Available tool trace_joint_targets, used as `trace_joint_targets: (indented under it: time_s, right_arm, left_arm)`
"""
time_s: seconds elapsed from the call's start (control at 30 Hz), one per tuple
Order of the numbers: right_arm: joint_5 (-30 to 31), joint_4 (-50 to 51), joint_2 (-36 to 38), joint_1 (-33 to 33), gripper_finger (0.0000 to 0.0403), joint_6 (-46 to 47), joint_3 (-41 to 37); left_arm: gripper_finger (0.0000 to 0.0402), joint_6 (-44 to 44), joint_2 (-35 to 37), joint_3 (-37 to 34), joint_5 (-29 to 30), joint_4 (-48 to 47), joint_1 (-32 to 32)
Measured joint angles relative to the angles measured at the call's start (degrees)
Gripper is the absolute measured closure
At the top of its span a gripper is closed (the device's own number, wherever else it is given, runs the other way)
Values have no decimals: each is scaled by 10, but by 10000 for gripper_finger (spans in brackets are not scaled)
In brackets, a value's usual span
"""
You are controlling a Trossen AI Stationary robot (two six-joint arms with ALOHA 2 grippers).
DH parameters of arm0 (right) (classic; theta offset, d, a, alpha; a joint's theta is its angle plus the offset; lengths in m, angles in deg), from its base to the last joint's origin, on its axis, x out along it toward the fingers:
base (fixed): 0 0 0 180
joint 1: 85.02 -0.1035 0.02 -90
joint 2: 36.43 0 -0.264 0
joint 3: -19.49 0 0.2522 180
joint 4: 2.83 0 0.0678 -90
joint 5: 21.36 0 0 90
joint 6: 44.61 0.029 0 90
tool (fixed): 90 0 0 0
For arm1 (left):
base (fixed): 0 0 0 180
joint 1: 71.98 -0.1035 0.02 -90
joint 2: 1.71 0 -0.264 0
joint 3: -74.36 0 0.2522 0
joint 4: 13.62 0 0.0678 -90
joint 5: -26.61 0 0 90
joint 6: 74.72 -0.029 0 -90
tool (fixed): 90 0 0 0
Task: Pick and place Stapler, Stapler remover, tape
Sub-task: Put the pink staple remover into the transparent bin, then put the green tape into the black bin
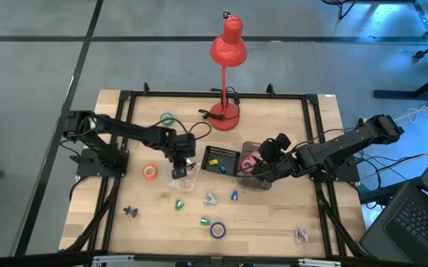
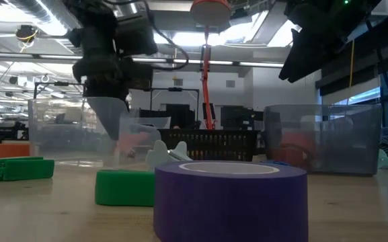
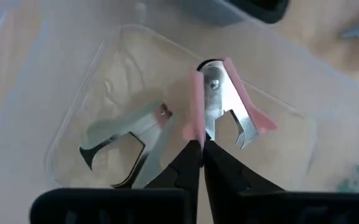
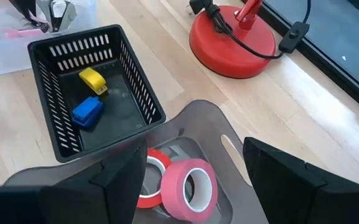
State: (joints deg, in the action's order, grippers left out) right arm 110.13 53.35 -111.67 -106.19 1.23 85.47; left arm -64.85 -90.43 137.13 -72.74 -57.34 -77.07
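My left gripper [image 3: 201, 142] is over a clear plastic container [image 3: 92, 93], [image 1: 190, 176] and is shut on a pink staple remover [image 3: 229, 99]. A pale green staple remover [image 3: 126, 134] lies on the container's floor. My right gripper [image 4: 195, 168], [image 1: 262, 165] is open and hovers above a grey bin [image 4: 213, 121], touching nothing. A pink tape roll [image 4: 188, 186] and a red tape roll [image 4: 154, 163] lie in that bin. A black basket [image 4: 135, 74] holds a yellow stapler [image 4: 93, 79] and a blue stapler [image 4: 87, 111]. My left gripper pinches one pink handle of the staple remover [image 3: 195, 118] between its two fingertips [image 3: 188, 163]. It comes from above, pointing down into the clear container. The remover reaches below the fingers with its metal claws spread. Whether it touches the container floor, I cannot tell.
Orange tape [image 1: 149, 172], a green tape ring [image 1: 168, 119] and purple tape [image 1: 218, 230], [image 2: 230, 195] lie loose on the table. So do small green pieces [image 1: 178, 205], a dark staple remover [image 1: 130, 213] and a blue piece [image 1: 234, 196]. A red lamp [image 1: 225, 113] stands at the far edge.
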Motion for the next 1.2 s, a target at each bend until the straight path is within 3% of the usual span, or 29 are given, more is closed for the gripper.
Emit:
trace_joint_targets:
  time_s: [0.2, 0.33, 0.4, 0.53, 0.87, 1.07, 1.2]
  right_arm:
    - [-10, 0, 0, 0, 134, 0, 0]
    - [-11, 0, 0, 0, 134, 1, 0]
    - [-11, -1, 0, 0, 134, 2, 0]
    - [-26, -3, 0, 0, 134, 2, 0]
    - [-42, -8, 0, -5, 134, 4, 0]
    - [-42, -15, 0, -5, 134, 4, 0]
    - [-38, -22, 0, -5, 134, 4, 0]
  left_arm:
    - [330, -11, 11, 35, -26, -64, 1]
    - [294, 30, 23, 73, -27, -154, 1]
    - [283, 55, 45, 93, -5, -238, 7]
    - [277, 111, 115, 102, 70, -311, 43]
    - [277, 405, 292, 102, 167, -346, 256]
    - [277, 549, 290, 102, 200, -344, 400]
    - [277, 584, 255, 102, 230, -345, 465]
